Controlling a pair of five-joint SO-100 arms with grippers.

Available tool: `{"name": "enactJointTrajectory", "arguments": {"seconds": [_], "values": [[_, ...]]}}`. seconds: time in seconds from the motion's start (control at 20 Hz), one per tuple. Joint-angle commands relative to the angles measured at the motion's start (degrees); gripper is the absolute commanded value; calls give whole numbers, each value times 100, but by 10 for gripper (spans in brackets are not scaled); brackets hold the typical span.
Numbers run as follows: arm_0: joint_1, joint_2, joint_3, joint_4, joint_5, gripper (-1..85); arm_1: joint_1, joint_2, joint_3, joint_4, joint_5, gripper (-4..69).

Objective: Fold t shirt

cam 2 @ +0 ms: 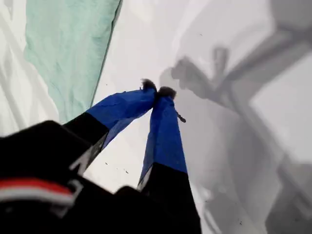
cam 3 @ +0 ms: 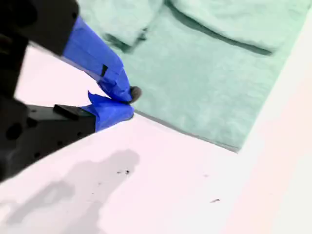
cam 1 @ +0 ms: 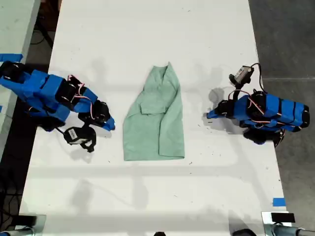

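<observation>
Exterior view: the shirt [cam 1: 156,115] lies folded lengthwise on the table [cam 1: 147,29], between the two arms and touching neither. One arm's tip sits at the exterior view's left, the other at its right, each apart from the cloth.

First wrist view: my first gripper [cam 2: 157,91] has its tips pressed together, pinching nothing, over bare table; the shirt [cam 2: 68,53] lies off to one side of it.

Second wrist view: my second gripper [cam 3: 127,102] is pressed together too, empty, just beside the shirt's [cam 3: 209,73] edge.
</observation>
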Motion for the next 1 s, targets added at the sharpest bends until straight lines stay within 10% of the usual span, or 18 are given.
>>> {"name": "enactJointTrajectory", "arguments": {"seconds": [0.0, 0.1, 0.55, 0.7, 0.95], "values": [[334, -1204, -835, -202, -501, 52, 26, 70, 220, 35, 70, 22], [272, -1617, -888, -396, -448, 189, 26, 70, 220, 44, 70, 22], [-387, -3032, -940, -1002, 325, 220, 26, 70, 220, 44, 62, 22], [-527, -3604, -1099, -1213, 668, -2, 26, 70, 220, 44, 62, 22], [-659, -3691, -1591, -527, 879, -2, 26, 70, 220, 44, 62, 22]]}}
